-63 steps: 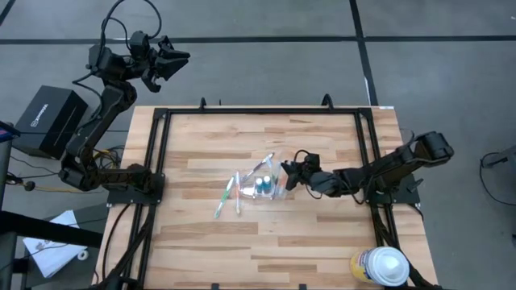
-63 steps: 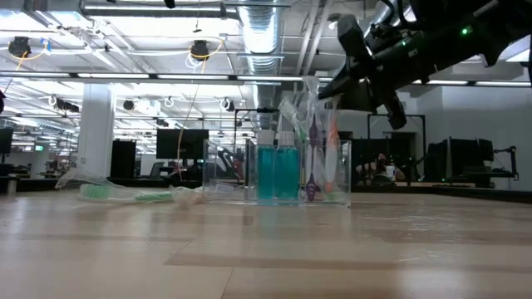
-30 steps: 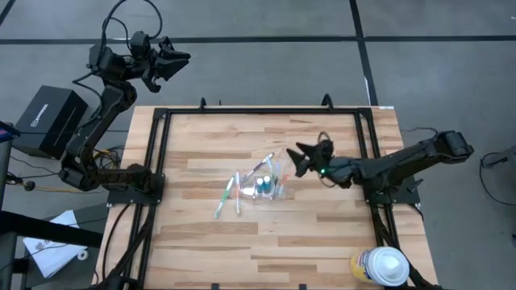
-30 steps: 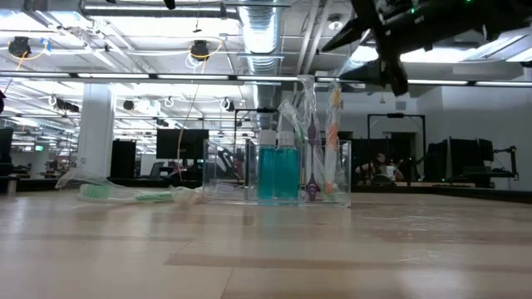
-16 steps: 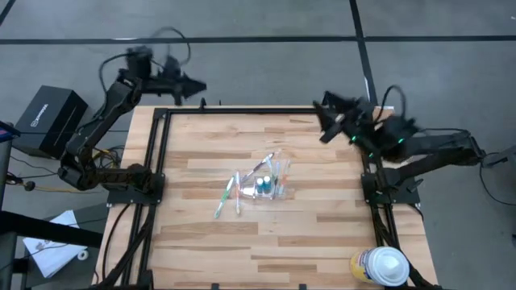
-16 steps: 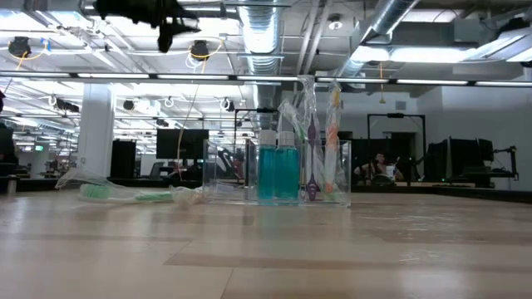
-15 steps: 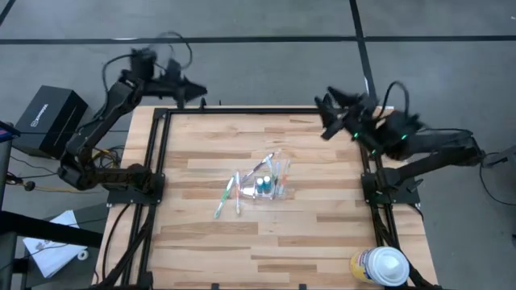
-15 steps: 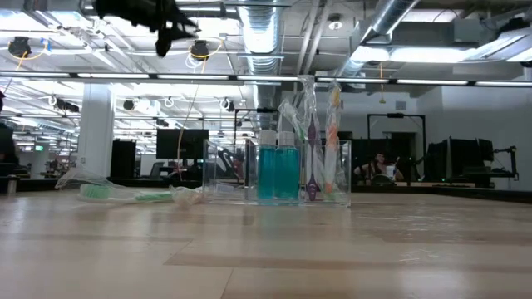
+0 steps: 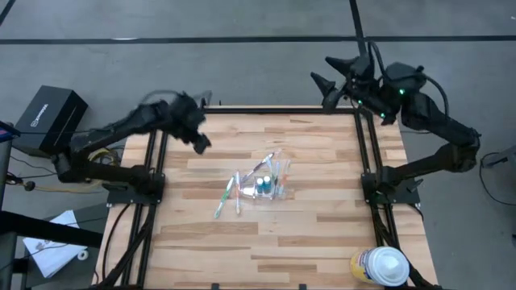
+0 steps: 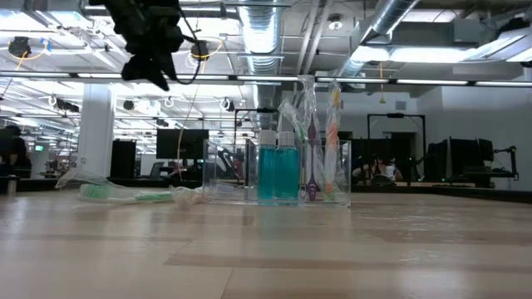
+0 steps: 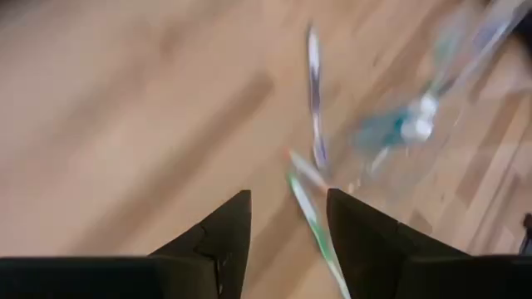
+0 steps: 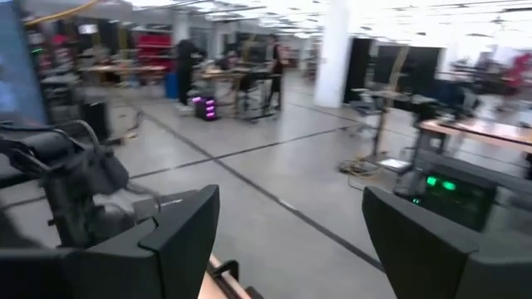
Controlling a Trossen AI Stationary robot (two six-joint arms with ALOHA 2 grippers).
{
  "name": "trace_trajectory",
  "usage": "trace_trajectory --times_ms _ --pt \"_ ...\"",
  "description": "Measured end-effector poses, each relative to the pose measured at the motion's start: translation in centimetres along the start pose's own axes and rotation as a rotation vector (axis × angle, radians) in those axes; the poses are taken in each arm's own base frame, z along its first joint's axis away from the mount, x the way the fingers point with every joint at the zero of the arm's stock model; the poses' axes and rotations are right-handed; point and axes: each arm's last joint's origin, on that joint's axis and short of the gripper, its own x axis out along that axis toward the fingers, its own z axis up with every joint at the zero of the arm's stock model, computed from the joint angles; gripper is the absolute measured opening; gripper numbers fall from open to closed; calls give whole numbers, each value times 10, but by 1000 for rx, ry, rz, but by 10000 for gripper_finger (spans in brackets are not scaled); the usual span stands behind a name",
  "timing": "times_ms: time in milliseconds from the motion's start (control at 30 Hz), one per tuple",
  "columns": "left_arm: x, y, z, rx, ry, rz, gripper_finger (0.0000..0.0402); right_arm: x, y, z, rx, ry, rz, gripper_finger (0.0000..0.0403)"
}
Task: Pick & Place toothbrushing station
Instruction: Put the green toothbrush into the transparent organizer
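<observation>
High view: your left arm is over the counter's far-left part, reaching toward the loose toothbrushes, while the right arm sits parked off the far-right corner.

On the counter (image 9: 322, 234), the clear plastic cup (image 9: 274, 180) stands mid-table holding two teal bottles (image 10: 277, 169) and a few upright toothbrushes (image 10: 332, 137); more loose toothbrushes (image 9: 228, 193) lie flat on the wood just beside it, on its left-arm side. Your left gripper (image 9: 196, 133) hangs above the wood, well apart from them, fingers slightly parted and holding nothing. Your right gripper (image 9: 337, 76) is up beyond the counter's far edge, fingers spread wide, empty. You appear to be between placements: next, I judge, bring the left gripper down over one lying brush, lined up across its thin handle. A black box (image 9: 50, 121) beside the counter carries white lettering too small to read; no other writing is legible.
</observation>
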Motion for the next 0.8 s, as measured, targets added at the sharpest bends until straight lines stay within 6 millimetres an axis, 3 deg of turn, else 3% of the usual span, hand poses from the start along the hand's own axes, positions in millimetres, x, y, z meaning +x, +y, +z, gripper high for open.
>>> trace_trajectory --times_ms 233,467,800 --pt "46 -52 -51 -248 53 17 158 22 -17 -2 -38 31 119 286" --pt "65 -97 -94 -517 17 26 164 31 -36 -5 -57 40 266 286" --pt "105 -130 -138 -611 191 111 164 30 -44 -4 -22 30 388 286"
